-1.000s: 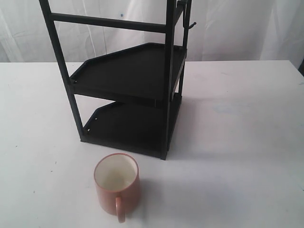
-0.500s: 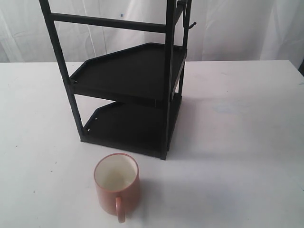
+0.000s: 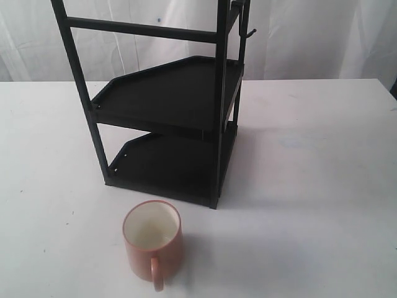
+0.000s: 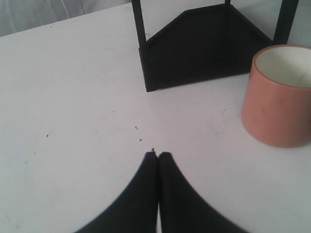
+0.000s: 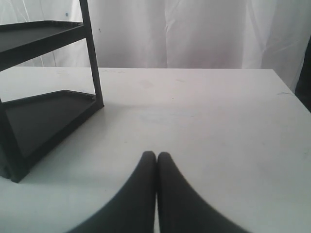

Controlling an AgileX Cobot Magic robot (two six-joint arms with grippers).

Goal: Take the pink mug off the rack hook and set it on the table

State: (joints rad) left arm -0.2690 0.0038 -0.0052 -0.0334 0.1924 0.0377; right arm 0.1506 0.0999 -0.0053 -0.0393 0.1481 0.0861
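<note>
The pink mug (image 3: 153, 241) stands upright on the white table (image 3: 310, 186), just in front of the black rack (image 3: 173, 124), its handle toward the near edge. The rack hook (image 3: 250, 32) juts bare from the upper post. In the left wrist view the mug (image 4: 278, 97) stands apart from my left gripper (image 4: 158, 154), which is shut with nothing between its fingers. My right gripper (image 5: 156, 154) is shut too and holds nothing, over bare table beside the rack (image 5: 43, 116). Neither gripper shows in the exterior view.
White curtains (image 3: 310, 37) hang behind the table. The rack has two black shelves, both bare. The table's far edge (image 5: 194, 69) and right corner show in the right wrist view.
</note>
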